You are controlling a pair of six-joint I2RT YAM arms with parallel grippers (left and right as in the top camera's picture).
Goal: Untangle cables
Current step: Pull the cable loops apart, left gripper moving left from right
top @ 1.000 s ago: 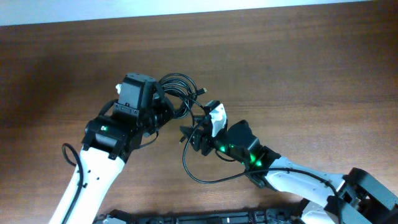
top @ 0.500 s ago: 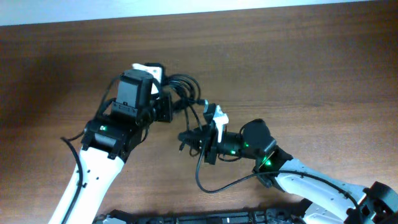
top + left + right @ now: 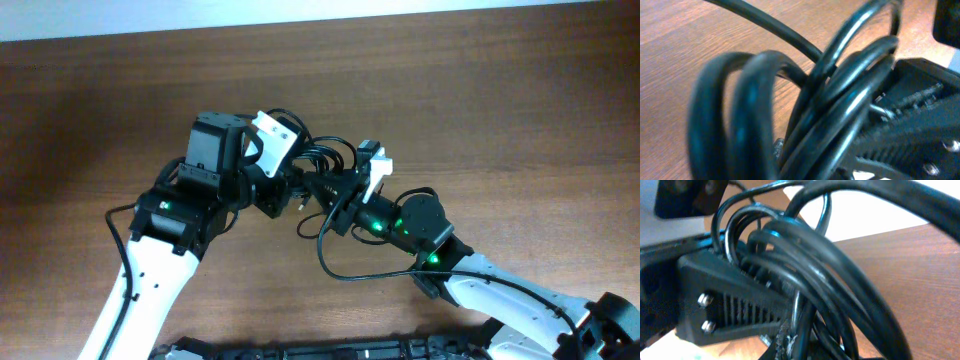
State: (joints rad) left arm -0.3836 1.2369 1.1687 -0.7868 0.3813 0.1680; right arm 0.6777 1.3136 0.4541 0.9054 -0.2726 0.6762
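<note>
The cables are a small bundle of thin black looped cords, held between my two grippers over the middle of the wooden table. My left gripper is at the bundle's left side and my right gripper at its right, almost touching each other. In the left wrist view the cables fill the frame, and the left gripper is mostly hidden behind them. In the right wrist view the cables cross the right gripper, which appears shut on a strand. Plug ends are hard to make out.
A thicker black arm wire loops down from my right arm toward the table's near edge. Another arm wire curves beside my left arm. The brown wooden table ends at a pale wall at the far edge.
The right gripper rose and moved toward the far side. The right gripper came closer to the left one. The left wrist turned, showing its white camera housing.
</note>
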